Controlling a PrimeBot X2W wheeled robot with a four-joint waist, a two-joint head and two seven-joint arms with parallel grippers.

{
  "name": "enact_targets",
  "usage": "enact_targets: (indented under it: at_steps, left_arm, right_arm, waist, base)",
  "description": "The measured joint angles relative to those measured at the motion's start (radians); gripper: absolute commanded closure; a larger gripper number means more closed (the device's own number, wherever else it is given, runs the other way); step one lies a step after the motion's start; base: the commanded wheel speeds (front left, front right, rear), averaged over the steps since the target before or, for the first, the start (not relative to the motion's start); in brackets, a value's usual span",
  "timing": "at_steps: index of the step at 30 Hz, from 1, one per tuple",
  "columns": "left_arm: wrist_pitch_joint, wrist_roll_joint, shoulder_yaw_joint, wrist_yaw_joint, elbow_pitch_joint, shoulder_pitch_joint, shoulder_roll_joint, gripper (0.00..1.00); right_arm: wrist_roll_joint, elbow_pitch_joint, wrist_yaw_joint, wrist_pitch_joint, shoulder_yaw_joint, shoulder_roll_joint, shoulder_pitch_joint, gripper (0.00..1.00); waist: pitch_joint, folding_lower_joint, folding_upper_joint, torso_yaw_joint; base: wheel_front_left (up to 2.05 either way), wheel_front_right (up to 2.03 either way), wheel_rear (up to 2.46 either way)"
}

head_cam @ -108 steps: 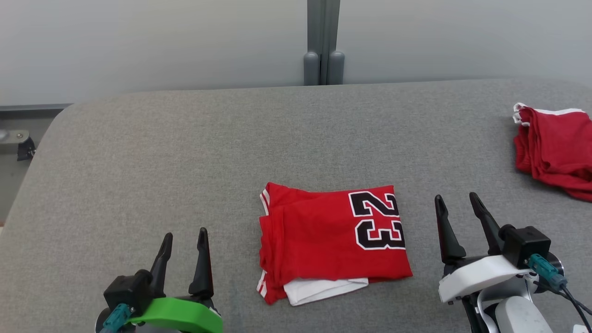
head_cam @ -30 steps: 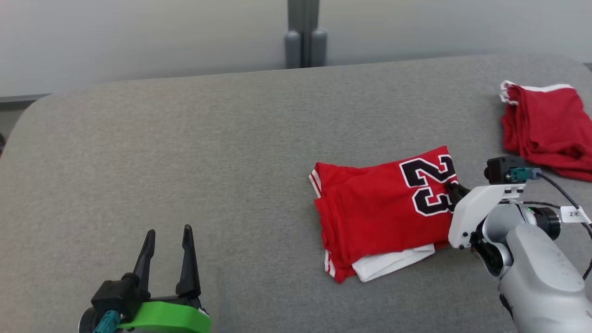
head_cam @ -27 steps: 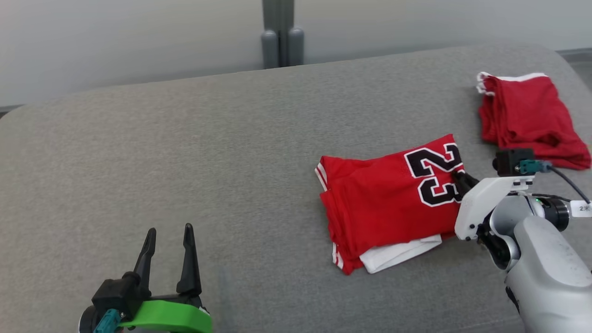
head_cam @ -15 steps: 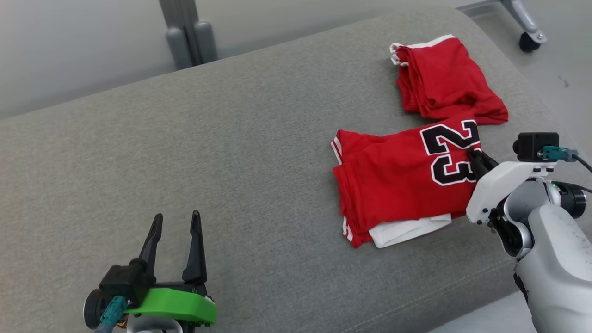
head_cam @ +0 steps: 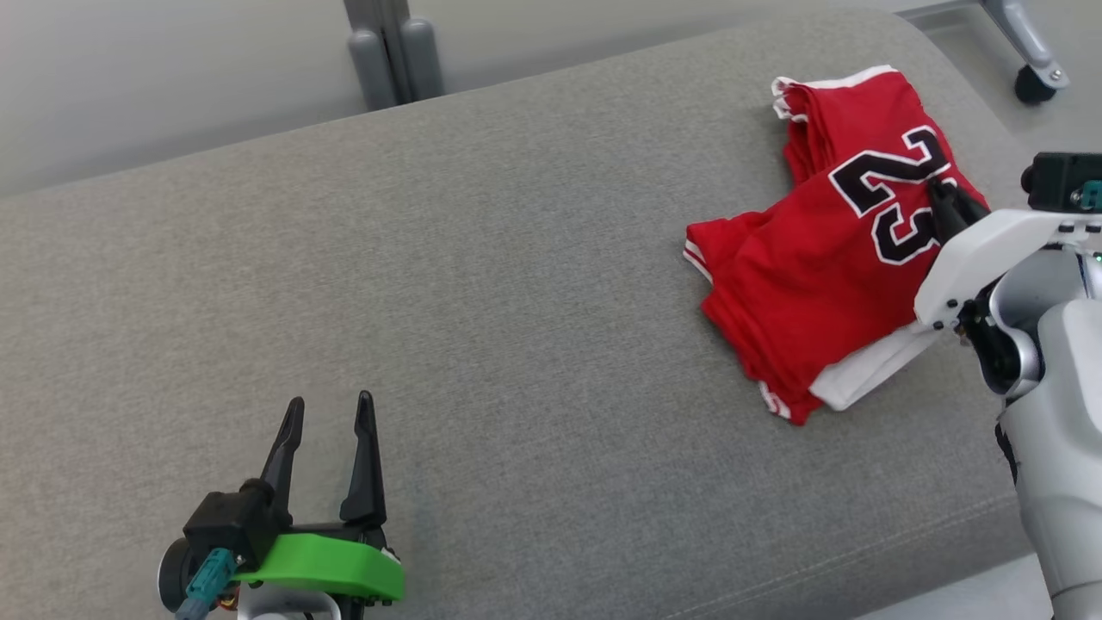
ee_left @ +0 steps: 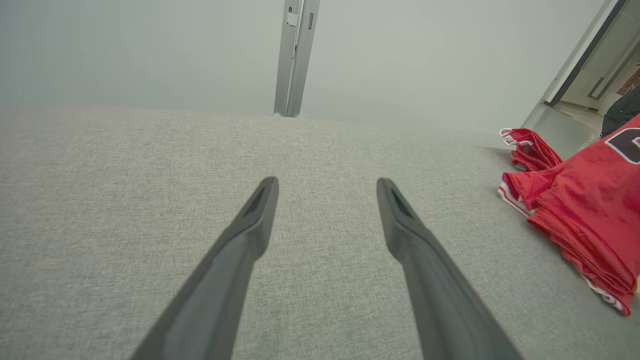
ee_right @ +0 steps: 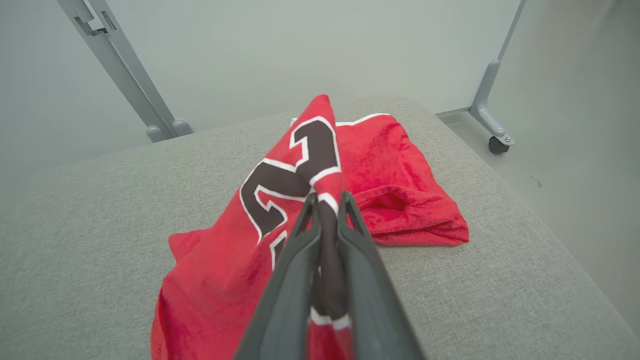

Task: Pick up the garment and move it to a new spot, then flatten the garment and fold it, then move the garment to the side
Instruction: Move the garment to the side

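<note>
The garment (head_cam: 809,275) is a folded red jersey with a black "23" and a white layer poking out below; it lies at the table's right side. My right gripper (head_cam: 940,196) is shut on its edge by the number and lifts that edge. The right wrist view shows the gripper (ee_right: 327,200) pinching the cloth of the garment (ee_right: 220,260) between its fingers. My left gripper (head_cam: 329,412) rests open and empty at the near left, well away from the cloth. In the left wrist view it (ee_left: 327,192) points over bare table, with the garment (ee_left: 590,200) off to the right.
A second red garment (head_cam: 848,95) with white trim lies under the jersey's raised end, near the grey padded table's (head_cam: 430,258) far right corner. A frame leg with a caster (head_cam: 1029,82) stands on the floor beyond. A grey post (head_cam: 392,52) rises behind the table.
The head camera has turned right. My right gripper has dragged the jersey toward the far right, so its numbered end now overlaps the second red garment. The left gripper has stayed open.
</note>
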Motion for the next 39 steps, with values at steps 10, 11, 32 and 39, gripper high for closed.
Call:
enact_targets:
  at_steps: [10, 11, 32, 39]
  left_arm:
    - [0.0, -0.025, -0.019, 0.002, 0.004, 0.002, -0.004, 0.0]
    - [0.0, -0.025, -0.021, 0.003, 0.004, 0.002, -0.004, 0.0]
    - [0.0, 0.019, -0.05, -0.006, 0.002, -0.03, -0.002, 0.0]
    - [0.002, 0.033, -0.058, -0.008, -0.005, -0.054, 0.022, 0.0]
  right_arm:
    - [-0.055, 0.041, 0.0, 0.055, -0.028, -0.01, -0.148, 1.0]
    - [-0.058, 0.051, 0.0, 0.06, -0.031, -0.014, -0.164, 1.0]
    - [-0.218, 0.235, 0.0, 0.091, -0.119, -0.27, -0.296, 1.0]
    - [-0.332, 0.277, 0.0, 0.031, -0.181, -0.334, -0.33, 1.0]
  waist:
    - [-0.038, 0.0, 0.0, 0.111]
    - [-0.041, 0.0, 0.0, 0.119]
    - [0.066, 0.0, 0.0, 0.181]
    - [0.143, 0.0, 0.0, 0.199]
  base:
    - [0.0, 0.0, 0.0]
    - [0.0, 0.0, 0.0]
    - [0.0, 0.0, 0.0]
    - [0.0, 0.0, 0.0]
